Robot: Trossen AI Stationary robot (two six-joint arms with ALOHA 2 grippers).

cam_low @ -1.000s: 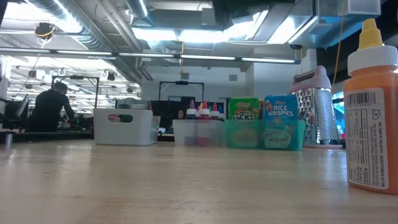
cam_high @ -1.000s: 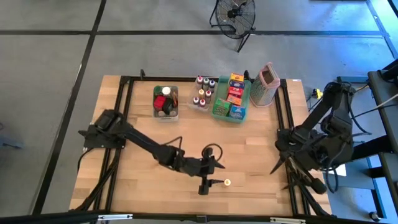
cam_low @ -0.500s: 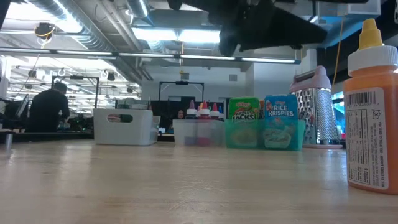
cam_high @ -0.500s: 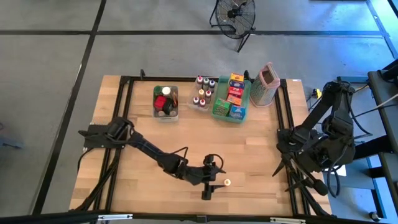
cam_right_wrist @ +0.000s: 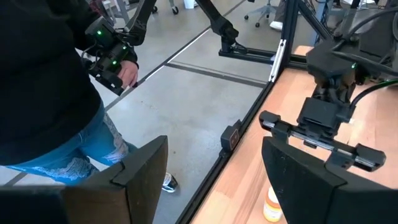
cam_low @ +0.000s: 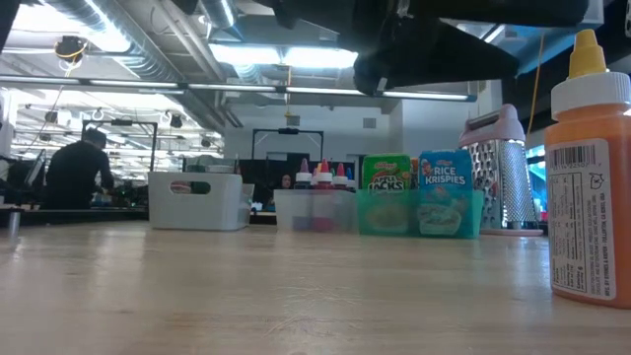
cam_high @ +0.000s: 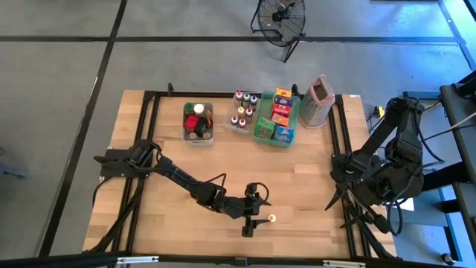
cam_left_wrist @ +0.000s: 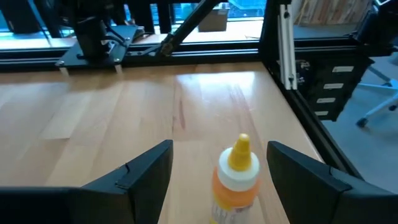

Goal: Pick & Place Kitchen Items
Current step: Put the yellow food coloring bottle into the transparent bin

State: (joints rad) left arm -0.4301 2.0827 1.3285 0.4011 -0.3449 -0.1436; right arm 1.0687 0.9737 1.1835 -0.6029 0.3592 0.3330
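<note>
Wooden counter (cam_high: 171, 223) carries sorted bins at the back, while the left gripper (cam_left_wrist: 219, 180) hangs with fingers spread empty either side of the lone orange bottle (cam_left_wrist: 235, 180) near the front edge, apparently lining up a grasp; the right gripper (cam_high: 332, 199), also open and empty, waits at the counter's right edge.

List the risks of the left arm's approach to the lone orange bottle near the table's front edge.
1. The orange bottle stands upright, tall and narrow, between the left gripper's open jaws. If one jaw touches first, it may tip.
2. It stands alone near the table's front edge, so a knocked bottle could roll off.
3. The right gripper waits off the table's right side with a person close by; swinging it in would be risky.
</note>
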